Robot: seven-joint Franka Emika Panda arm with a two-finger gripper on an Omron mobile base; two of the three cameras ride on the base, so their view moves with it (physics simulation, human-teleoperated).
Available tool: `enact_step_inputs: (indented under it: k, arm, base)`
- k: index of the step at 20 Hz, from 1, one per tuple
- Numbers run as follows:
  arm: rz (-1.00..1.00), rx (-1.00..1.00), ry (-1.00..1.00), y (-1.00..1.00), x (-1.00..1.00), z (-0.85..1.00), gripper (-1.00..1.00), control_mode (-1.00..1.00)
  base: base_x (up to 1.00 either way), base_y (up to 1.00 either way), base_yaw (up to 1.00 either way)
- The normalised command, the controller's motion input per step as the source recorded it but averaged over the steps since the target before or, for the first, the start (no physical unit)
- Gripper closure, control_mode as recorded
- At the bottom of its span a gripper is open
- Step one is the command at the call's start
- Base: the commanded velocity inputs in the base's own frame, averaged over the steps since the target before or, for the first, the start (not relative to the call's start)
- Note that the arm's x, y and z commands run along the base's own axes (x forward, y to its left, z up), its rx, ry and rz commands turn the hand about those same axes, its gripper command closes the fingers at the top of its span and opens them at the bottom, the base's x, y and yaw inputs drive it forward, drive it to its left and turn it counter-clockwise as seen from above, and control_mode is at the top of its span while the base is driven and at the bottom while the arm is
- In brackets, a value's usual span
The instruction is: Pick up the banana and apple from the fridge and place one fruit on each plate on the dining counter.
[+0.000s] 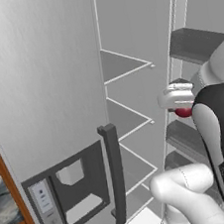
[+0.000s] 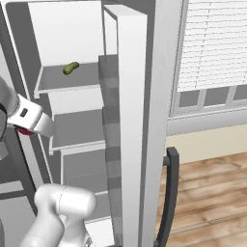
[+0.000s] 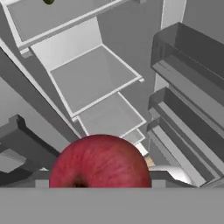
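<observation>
Apple [image 3: 100, 162] sits right at the pincer [image 1: 182, 110], between its jaws; pincer grips it, held in the air in front of the open fridge [image 1: 41, 93], clear of the shelves. In left base view just a red sliver shows under the white hand. Count: 1 apple, 1 small olive-green fruit [image 2: 71, 68] on an upper fridge shelf [image 2: 72, 79], further back than the pincer. 1 pincer.
</observation>
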Motion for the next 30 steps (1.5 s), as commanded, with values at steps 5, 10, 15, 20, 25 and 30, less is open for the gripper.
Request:
enact_step_inputs:
  k: [5, 10, 15, 20, 25, 30]
  arm:
    - [0.0, 0.0, 0.0, 0.0, 0.0, 0.0, 1.0, -1.0]
    - [0.0, 0.0, -0.01, 0.0, -0.03, 0.0, 1.0, 1.0]
    - [0.0, 0.0, 0.0, 0.0, 0.0, 0.0, 1.0, 1.0]
    - [0.0, 0.0, 0.0, 0.0, 0.0, 0.0, 1.0, 1.0]
    - [0.0, 0.0, 0.0, 0.0, 0.0, 0.0, 1.0, 1.0]
    - [0.0, 0.0, 0.0, 0.0, 0.0, 0.0, 1.0, 1.0]
  base:
    - [0.0, 0.0, 0.0]
    - [-0.13, 0.01, 0.0]
    - [-1.0, 0.35, 0.0]
    - [-0.95, 0.5, 0.14]
    - [-0.22, 0.42, 0.78]
    - [0.01, 0.09, 1.0]
